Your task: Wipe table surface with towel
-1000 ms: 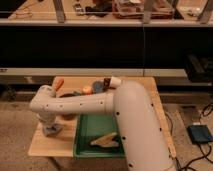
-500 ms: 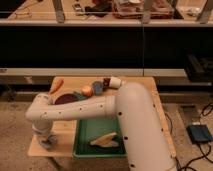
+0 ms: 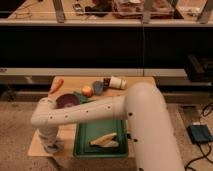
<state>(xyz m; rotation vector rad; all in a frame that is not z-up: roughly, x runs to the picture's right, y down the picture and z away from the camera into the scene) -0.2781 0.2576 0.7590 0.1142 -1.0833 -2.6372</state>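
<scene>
The table (image 3: 67, 135) is a small one of light tan planks. My arm sweeps from the lower right across it to the left. My gripper (image 3: 51, 142) points down at the table's front left corner, shut on the towel (image 3: 55, 148). The towel is a small pale bluish cloth pressed against the wood right under the gripper. The wrist hides the fingers from above.
A green tray (image 3: 85, 132) with pale yellow pieces (image 3: 105, 141) takes up the table's front middle. Behind are a dark purple bowl (image 3: 66, 100), an orange carrot (image 3: 56, 85), an apple (image 3: 87, 90), a grey can (image 3: 98, 87) and a white bottle (image 3: 117, 82). A long counter stands beyond.
My gripper has dragged the towel from the left middle of the table toward its front left corner. The elbow has swung lower and further forward.
</scene>
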